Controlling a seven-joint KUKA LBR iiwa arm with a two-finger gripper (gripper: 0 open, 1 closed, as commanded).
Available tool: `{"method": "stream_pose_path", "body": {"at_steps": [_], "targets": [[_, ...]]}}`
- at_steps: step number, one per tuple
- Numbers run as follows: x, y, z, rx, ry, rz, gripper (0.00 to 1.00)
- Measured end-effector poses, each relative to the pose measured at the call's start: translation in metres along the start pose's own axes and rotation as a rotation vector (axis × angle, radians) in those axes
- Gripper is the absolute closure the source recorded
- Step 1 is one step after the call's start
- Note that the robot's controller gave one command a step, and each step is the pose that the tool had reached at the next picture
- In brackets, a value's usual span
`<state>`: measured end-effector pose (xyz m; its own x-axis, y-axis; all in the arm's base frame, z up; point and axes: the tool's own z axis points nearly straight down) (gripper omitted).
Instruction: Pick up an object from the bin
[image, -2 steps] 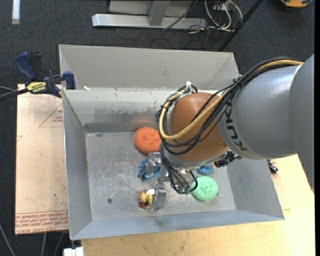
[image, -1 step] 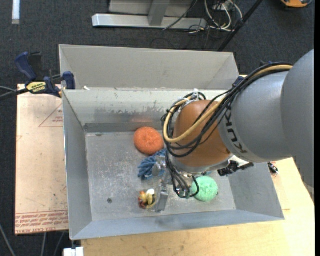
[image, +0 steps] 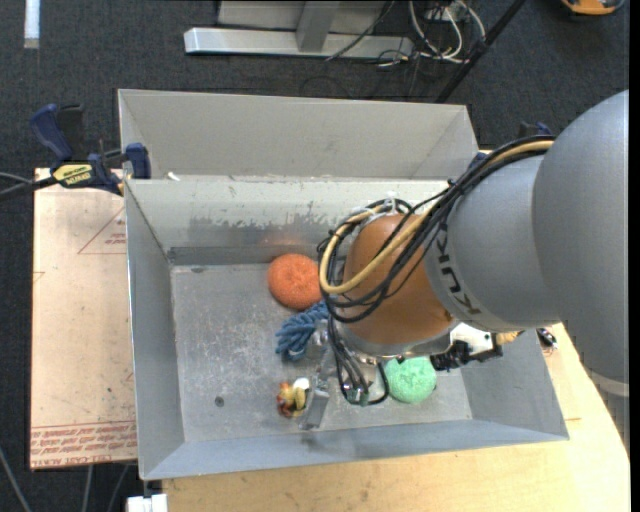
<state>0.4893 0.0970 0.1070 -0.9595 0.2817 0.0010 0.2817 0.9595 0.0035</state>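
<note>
1. Bin: grey metal, sloped walls, flat floor. Clock directions below are read from the centre of the floor, with 12 o'clock at the far wall.

2. Small figure: yellow, red and white, lying at 7 o'clock near the front wall. It is the thing nearest the gripper. Whether the two touch cannot be told.

3. Orange ball: round, rough-surfaced, at 11 o'clock near the foot of the far wall. It lies apart from the small figure.

4. Blue cord bundle: a loose knot of blue strands close to the centre, at 6 o'clock from the orange ball and just beside it.

5. Gripper: low over the floor at 6 o'clock, at 3 o'clock from the small figure and just beside it. Its opening cannot be told, and nothing is seen held in it.

6. Orange cover: on the wrist above the gripper, wrapped with looped cables.

7. Green ball: at 4 o'clock, partly under the orange cover, at 3 o'clock from the gripper.

8. Arm: large grey body entering over the right wall.
</note>
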Motion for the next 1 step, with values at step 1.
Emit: {"method": "stream_pose_path", "body": {"at_steps": [1], "targets": [[0.0131,0.0388,0.0321,0.0,-0.002,-0.518,1.0]]}}
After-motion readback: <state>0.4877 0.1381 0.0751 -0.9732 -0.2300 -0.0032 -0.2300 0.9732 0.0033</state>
